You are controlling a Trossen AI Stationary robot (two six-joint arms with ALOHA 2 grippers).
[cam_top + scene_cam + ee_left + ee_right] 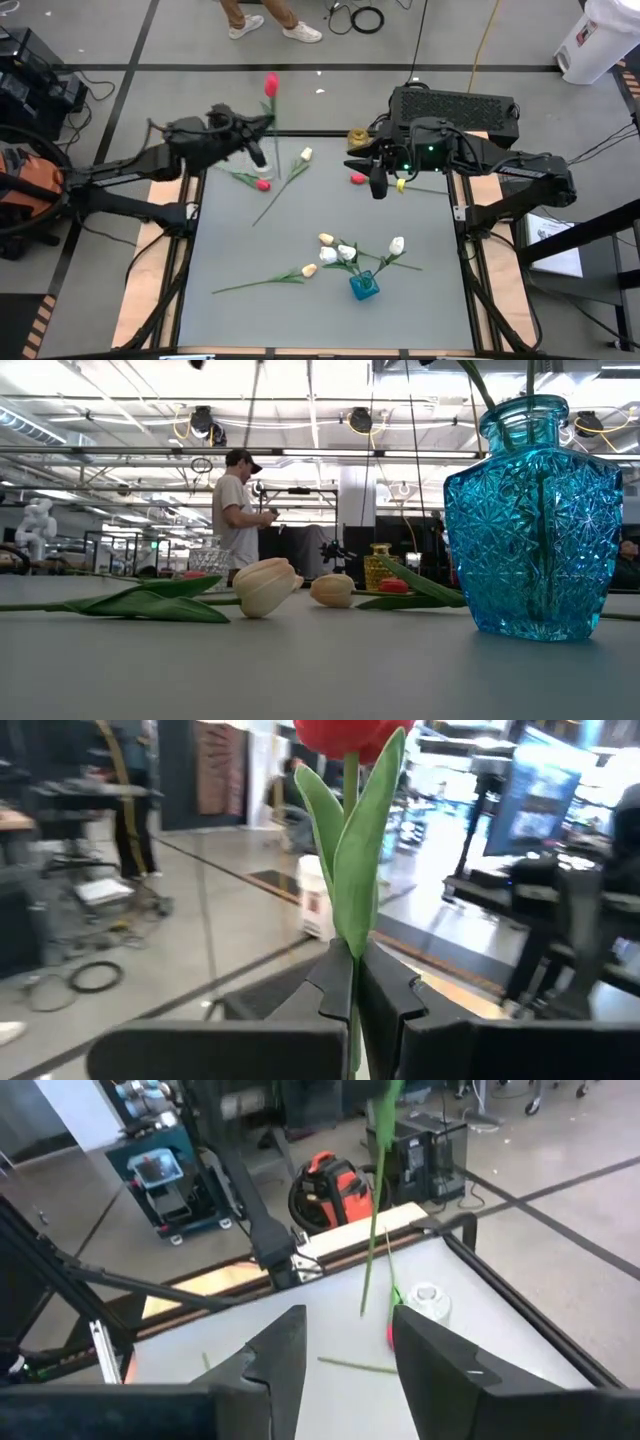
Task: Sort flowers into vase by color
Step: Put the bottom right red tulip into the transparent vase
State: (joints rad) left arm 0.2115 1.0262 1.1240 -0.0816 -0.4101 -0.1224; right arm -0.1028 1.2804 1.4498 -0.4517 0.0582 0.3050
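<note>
My left gripper, at the table's far left, is shut on a red tulip held up in the air; the head and green leaves rise above the fingers. My right gripper is open at the far right. The tulip's lower stem hangs ahead of its fingers, apart from them. A blue vase at the near middle holds white tulips. Two red tulips, a white one and two cream ones lie flat on the table. My left gripper pinches the red tulip's stem between its two fingers, just under the leaves. The fingers come in level and lie across the stem. The flower stands upright, head up, lifted clear of the table, and its lower stem hangs free below the fingers.
A clear glass vase stands at the far left of the table and a gold vase at the far edge. A person stands beyond the table. Bare grey tabletop lies near the front edge.
</note>
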